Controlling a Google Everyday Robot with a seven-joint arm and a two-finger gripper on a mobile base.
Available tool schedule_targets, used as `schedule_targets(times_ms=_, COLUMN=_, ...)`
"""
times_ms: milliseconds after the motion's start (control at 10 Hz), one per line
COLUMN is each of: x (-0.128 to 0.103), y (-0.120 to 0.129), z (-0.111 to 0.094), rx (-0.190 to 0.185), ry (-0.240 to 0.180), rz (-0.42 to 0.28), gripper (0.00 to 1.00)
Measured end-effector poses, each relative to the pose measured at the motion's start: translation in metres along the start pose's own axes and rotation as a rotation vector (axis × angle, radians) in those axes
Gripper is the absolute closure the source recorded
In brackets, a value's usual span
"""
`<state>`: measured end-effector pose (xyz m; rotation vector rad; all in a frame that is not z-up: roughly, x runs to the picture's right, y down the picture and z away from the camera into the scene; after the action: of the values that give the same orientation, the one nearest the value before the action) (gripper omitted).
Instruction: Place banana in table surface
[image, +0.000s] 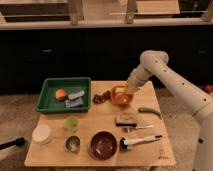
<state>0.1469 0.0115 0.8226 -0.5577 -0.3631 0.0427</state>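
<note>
The banana (125, 90) shows as a small yellow shape over the orange bowl (120, 98) at the back middle of the light wooden table surface (98, 121). My gripper (128, 88) hangs from the white arm that comes in from the right. It is right at the banana, above the bowl's right rim. I cannot tell whether the banana rests in the bowl or is held.
A green tray (50, 100) at back left holds a round orange-red fruit (61, 94) and grey items. A green chili (150, 111), a dark block (126, 120), a brush (141, 141), a dark red bowl (103, 145), a metal cup (72, 144), a green cup (71, 123) and a white container (41, 134) lie about.
</note>
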Motion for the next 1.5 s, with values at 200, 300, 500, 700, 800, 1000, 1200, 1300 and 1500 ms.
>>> schedule_targets(times_ms=200, x=-0.001, y=0.004, z=0.007, rx=-0.018, ry=-0.004, rz=-0.011, gripper=0.99)
schedule_targets(times_ms=300, x=-0.004, y=0.004, z=0.010, rx=-0.023, ry=-0.011, rz=-0.019, gripper=0.99)
schedule_targets(times_ms=500, x=-0.009, y=0.005, z=0.005, rx=-0.037, ry=-0.025, rz=-0.029, gripper=0.99)
schedule_targets(times_ms=700, x=-0.018, y=0.006, z=0.008, rx=-0.054, ry=-0.039, rz=-0.045, gripper=0.99)
schedule_targets(times_ms=800, x=-0.021, y=0.007, z=0.011, rx=-0.063, ry=-0.046, rz=-0.052, gripper=0.99)
schedule_targets(times_ms=1000, x=-0.021, y=0.009, z=0.014, rx=-0.073, ry=-0.054, rz=-0.059, gripper=0.99)
schedule_targets(times_ms=1200, x=-0.039, y=0.009, z=0.019, rx=-0.100, ry=-0.064, rz=-0.076, gripper=0.99)
schedule_targets(times_ms=1300, x=-0.044, y=0.009, z=0.020, rx=-0.104, ry=-0.071, rz=-0.081, gripper=0.99)
schedule_targets(times_ms=1500, x=-0.042, y=0.012, z=0.025, rx=-0.113, ry=-0.089, rz=-0.092, gripper=0.99)
